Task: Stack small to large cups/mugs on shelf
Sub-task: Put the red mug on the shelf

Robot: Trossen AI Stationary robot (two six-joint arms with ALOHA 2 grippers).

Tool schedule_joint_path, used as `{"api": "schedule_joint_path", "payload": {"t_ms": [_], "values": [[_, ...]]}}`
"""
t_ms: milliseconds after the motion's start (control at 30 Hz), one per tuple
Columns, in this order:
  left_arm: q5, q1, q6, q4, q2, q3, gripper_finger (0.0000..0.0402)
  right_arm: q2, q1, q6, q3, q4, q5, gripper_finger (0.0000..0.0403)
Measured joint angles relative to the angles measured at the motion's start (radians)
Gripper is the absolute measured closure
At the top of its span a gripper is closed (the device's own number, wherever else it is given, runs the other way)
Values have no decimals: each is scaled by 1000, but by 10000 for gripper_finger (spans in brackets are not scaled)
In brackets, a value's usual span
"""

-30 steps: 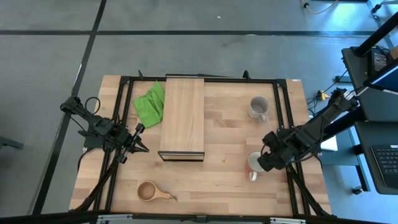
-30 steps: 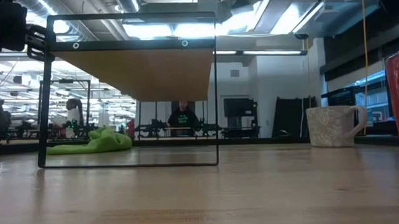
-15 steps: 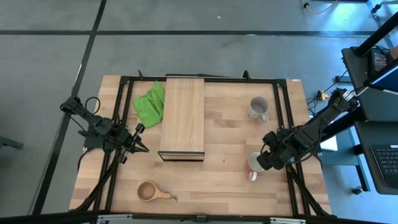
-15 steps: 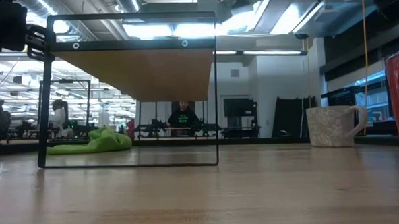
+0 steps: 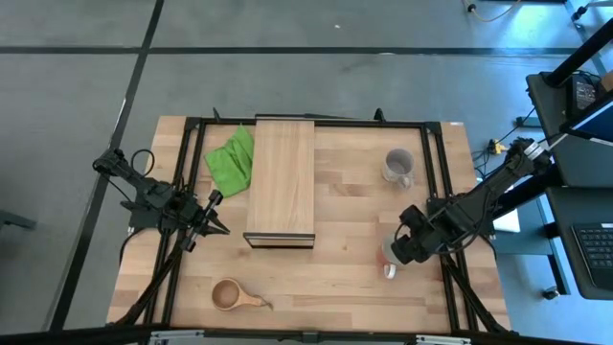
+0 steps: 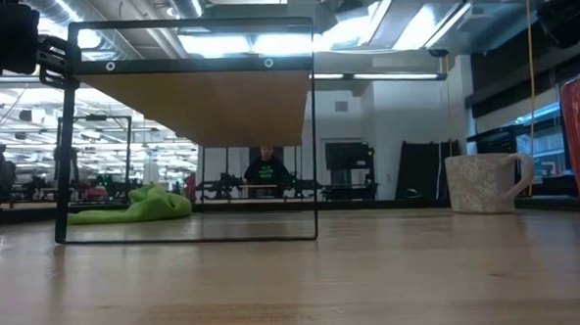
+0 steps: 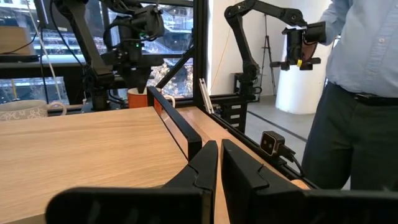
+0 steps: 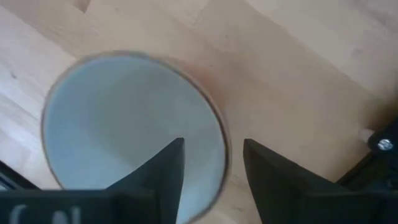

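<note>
Light butcher-block wooden table (image 5: 335,287), with a black tube frame (image 5: 433,172) standing on it around the middle. Raised on that frame: long rectangular light-wood shelf with a dark front edge (image 5: 282,179), nothing on its top. Crumpled green cloth (image 5: 231,159) lies on the tabletop just beside the shelf's left side, toward the far edge. Grey patterned mug (image 5: 397,165) stands upright on the right half, far side. Red mug with white inside (image 5: 388,257) stands near the right front, partly covered from above; it looks to be resting on the wood. Small brown wooden cup with stub handle (image 5: 230,295) sits at front left, well apart from the mugs.
</note>
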Motion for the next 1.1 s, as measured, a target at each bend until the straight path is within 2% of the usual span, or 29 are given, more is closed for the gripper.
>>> {"api": "schedule_joint_path", "payload": {"t_ms": [100, 367, 433, 767, 1000, 1100], "values": [[0, 0, 0, 0, 0, 0, 388, 0, -19, 0, 0, 25, -17, 267], [0, 0, 0, 0, 0, 0, 388, 0, -48, 2, 0, 75, -17, 374], [0, 0, 0, 0, 0, 0, 388, 0, -53, 8, 0, 81, -15, 386], [0, 0, 0, 0, 0, 0, 388, 0, -52, 255, 0, 63, 84, 371], [0, 0, 0, 0, 0, 0, 388, 25, -53, 481, 0, 72, 291, 383], [0, 0, 0, 0, 0, 0, 388, 57, -53, 509, 0, 133, 276, 375]]}}
